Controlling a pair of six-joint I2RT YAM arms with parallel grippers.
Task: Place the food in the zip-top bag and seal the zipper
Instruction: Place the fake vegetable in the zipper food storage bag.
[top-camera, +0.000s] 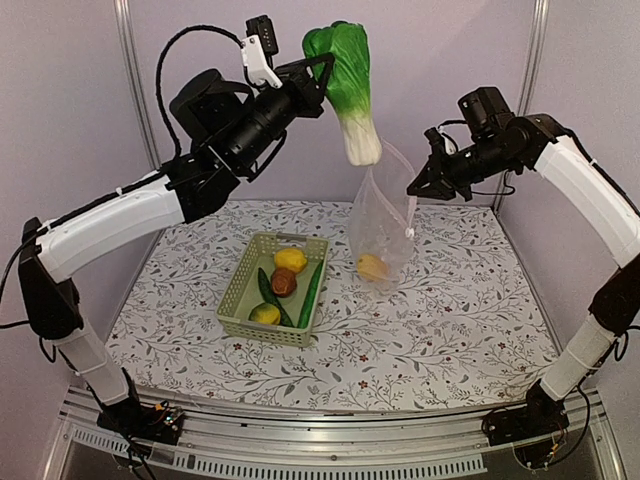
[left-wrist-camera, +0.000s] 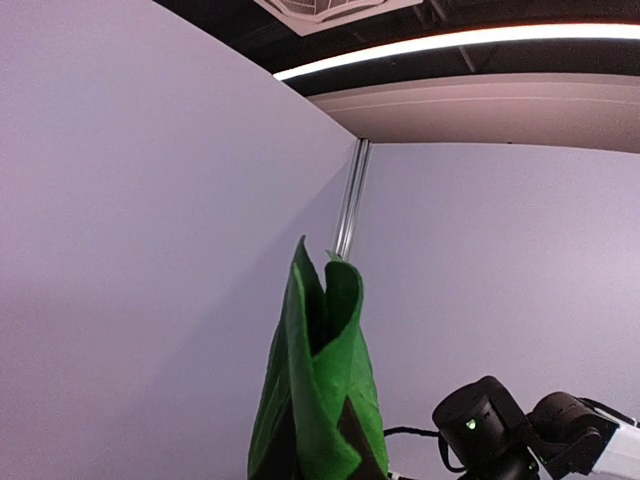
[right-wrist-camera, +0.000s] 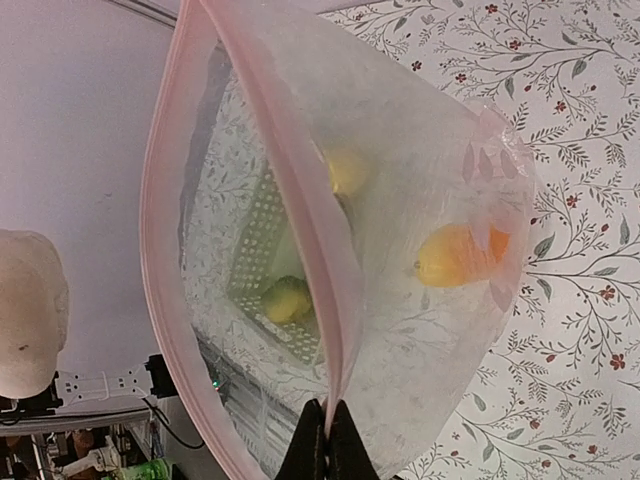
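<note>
High in the upper middle of the top view, the left gripper (top-camera: 318, 78) is clamped on the green leaves of a toy bok choy (top-camera: 346, 80). The bok choy hangs with its white stalk end down, just above the mouth of the zip-top bag (top-camera: 383, 225). In the left wrist view only the folded leaves (left-wrist-camera: 320, 390) rise from the bottom edge against the pale wall. The right gripper (top-camera: 413, 187), right of centre, has its fingers pressed together on the bag's upper edge and holds the bag upright, with its bottom on the floral tablecloth (top-camera: 450, 330). In the right wrist view those fingers (right-wrist-camera: 327, 445) pinch the pinkish zipper (right-wrist-camera: 152, 230) at the bottom of the frame. The strip's two sides bow apart, so the mouth gapes, and the stalk end sits at the far left. An orange-yellow piece (right-wrist-camera: 455, 255) lies inside the bag near its bottom. Left of the bag, the pale green basket (top-camera: 232, 300) holds two lemons (top-camera: 290, 260), a reddish-brown round piece (top-camera: 284, 282) and two long green cucumbers (top-camera: 313, 288).
</note>
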